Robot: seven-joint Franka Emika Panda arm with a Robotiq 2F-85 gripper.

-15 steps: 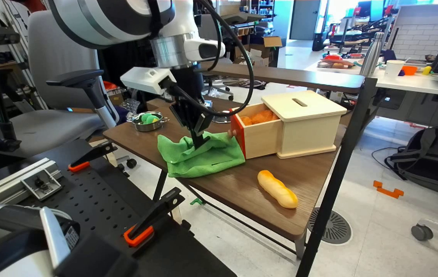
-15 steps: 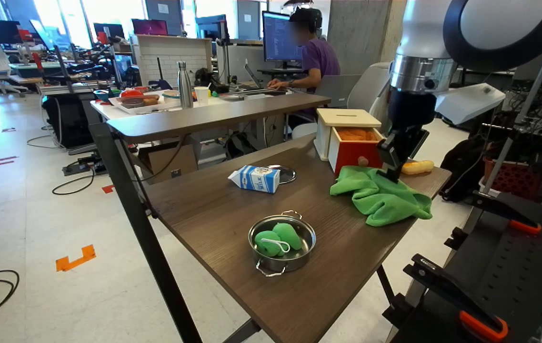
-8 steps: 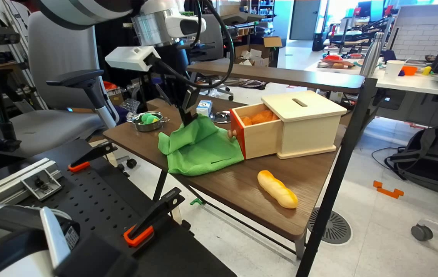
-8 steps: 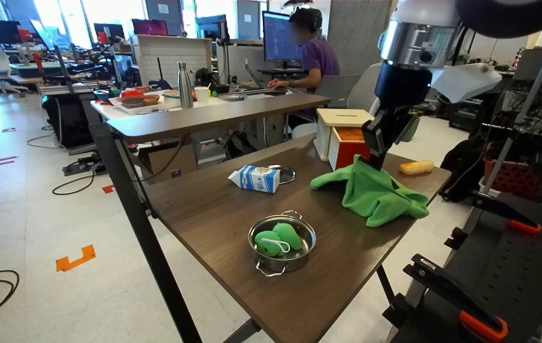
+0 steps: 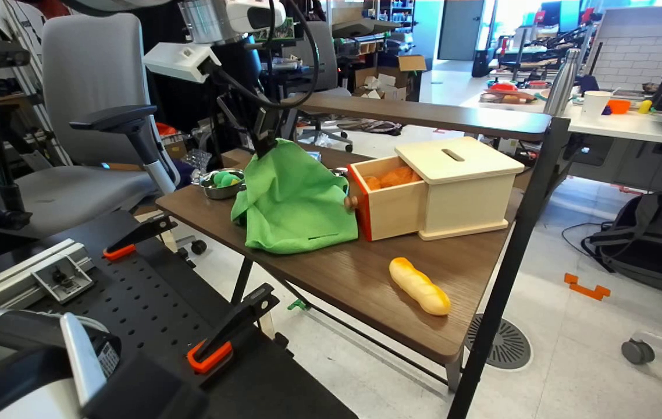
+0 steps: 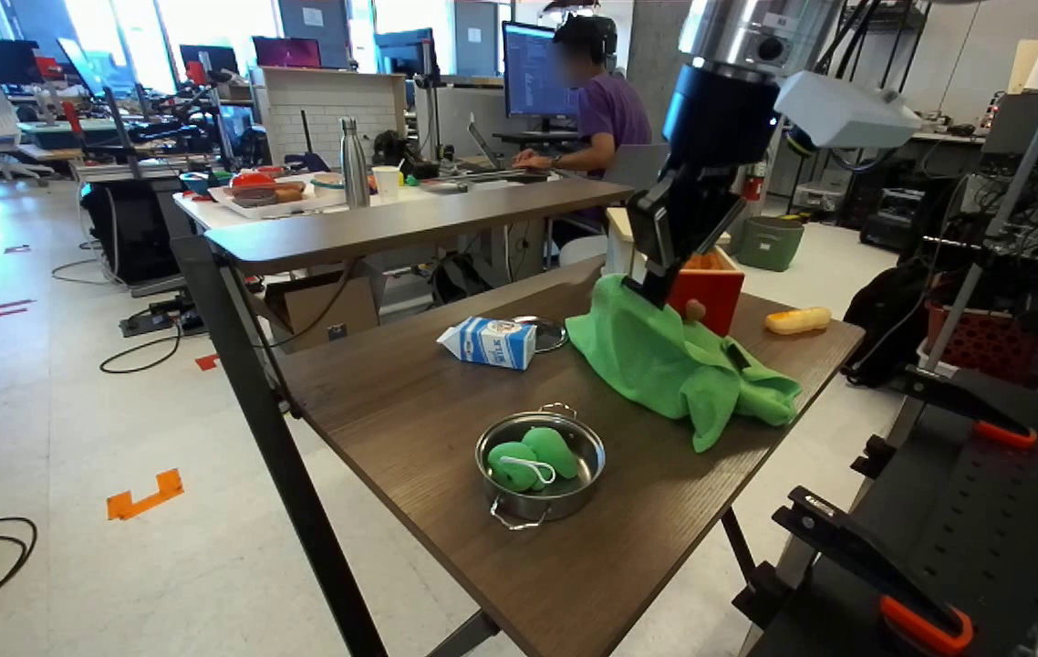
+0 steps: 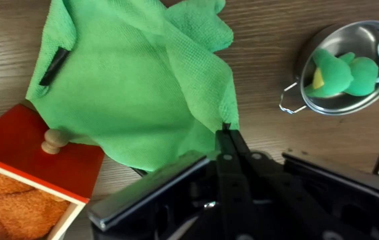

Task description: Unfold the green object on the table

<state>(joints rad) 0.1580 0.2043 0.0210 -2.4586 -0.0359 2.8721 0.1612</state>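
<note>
The green object is a cloth [image 5: 302, 203] on the brown table [image 5: 360, 302], also seen in an exterior view [image 6: 656, 360] and the wrist view [image 7: 126, 83]. My gripper [image 5: 265, 150] is shut on an edge of the cloth by a dark tag or strip. It holds that edge up above the table, so the cloth slopes from the fingertips down to the table. The fingertips also show in an exterior view [image 6: 651, 290] and the wrist view [image 7: 228, 133]. The cloth's far end lies bunched with folds near the table edge. Another dark strip shows on it.
A wooden box [image 5: 470, 192] with an open red-fronted drawer [image 6: 711, 297] stands beside the cloth, its knob close to the fabric. A metal pot [image 6: 587, 493] with green toys, a milk carton [image 6: 492, 342], a metal lid [image 6: 554, 336] and a toy bread [image 5: 418, 285] are on the table.
My gripper has risen and moved toward the pot and milk carton side, pulling the cloth's held edge up with it. The cloth has gone from lying low on the table to a taller, sloping drape.
</note>
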